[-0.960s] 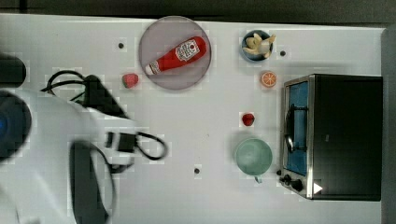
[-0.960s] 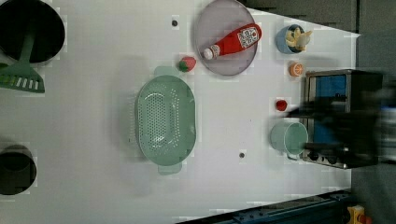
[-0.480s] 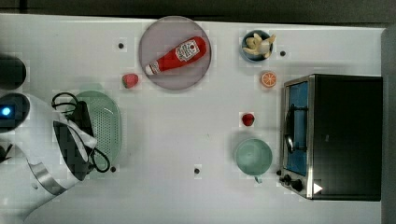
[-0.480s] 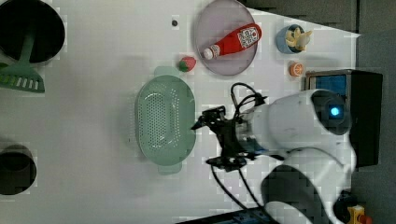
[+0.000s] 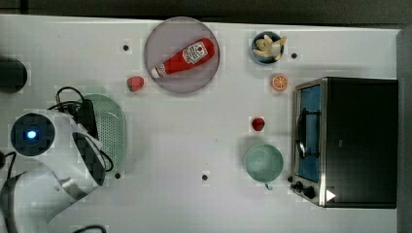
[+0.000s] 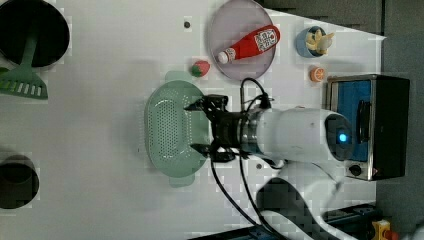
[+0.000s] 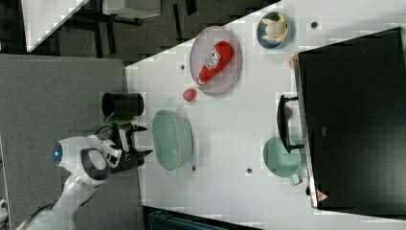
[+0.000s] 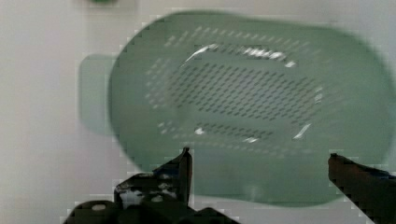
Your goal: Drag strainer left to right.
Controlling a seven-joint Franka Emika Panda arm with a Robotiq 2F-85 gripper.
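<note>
We see the gripper [image 6: 199,126] spread wide with nothing between its 2 fingers [image 8: 183,168], poised over the long rim of the pale green strainer [image 6: 172,130]. The strainer sits on the white table [image 5: 194,145] at the top view's left, below the strawberry [image 5: 135,83], well apart from the teal cup [image 5: 263,163].
</note>
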